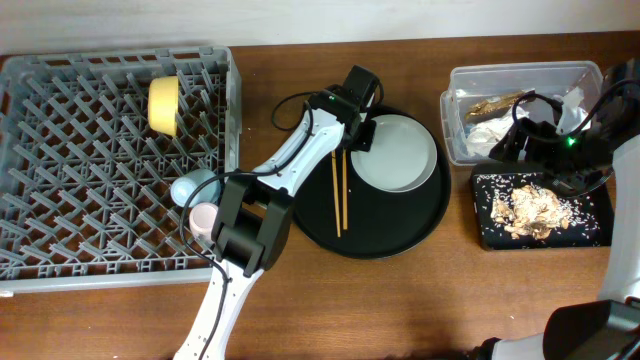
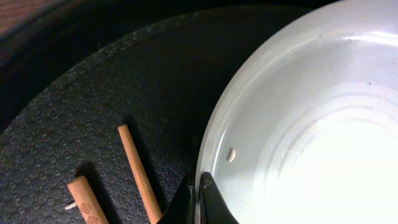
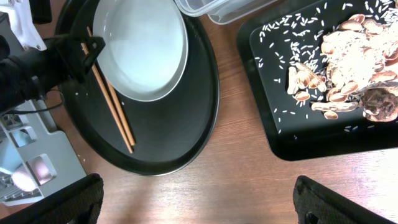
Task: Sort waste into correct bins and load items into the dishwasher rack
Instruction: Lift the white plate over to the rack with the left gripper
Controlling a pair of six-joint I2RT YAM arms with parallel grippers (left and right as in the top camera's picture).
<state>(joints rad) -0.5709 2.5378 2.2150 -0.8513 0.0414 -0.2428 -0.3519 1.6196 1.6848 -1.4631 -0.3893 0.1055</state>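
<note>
overhead: the rack (image 1: 110,160) is seen at the left of the table (image 1: 420,300). The bowl (image 1: 164,104) is tipped on its side among the far pegs, and the blue cup (image 1: 190,186) and pink cup (image 1: 204,217) are set side by side at the rack's right edge. the plate (image 1: 395,152) is pictured on the far part of the round tray (image 1: 390,230), with the chopsticks (image 1: 339,190) laid just beside it to the left. the left gripper (image 1: 357,140) is placed at the plate's left rim. at the right, the tissue (image 1: 487,133) and wrapper (image 1: 495,103) are held in the tub (image 1: 520,72), and the scraps (image 1: 530,205) are spread in the black tray (image 1: 490,235) just in front of it.

left wrist: the left gripper's jaws are shown closed together on the plate's rim, one tip outside and one inside. a pale speck (image 2: 231,155) is seen on the plate near the rim, and two chopstick ends are seen on the round tray beside it.

right wrist: the right gripper (image 3: 199,214) is shown with its jaws spread wide above the wood between the round tray and the black tray. the scraps are seen piled and strewn across the black tray. the plate and chopsticks are seen at upper left, with a corner of the rack at the lower left.
</note>
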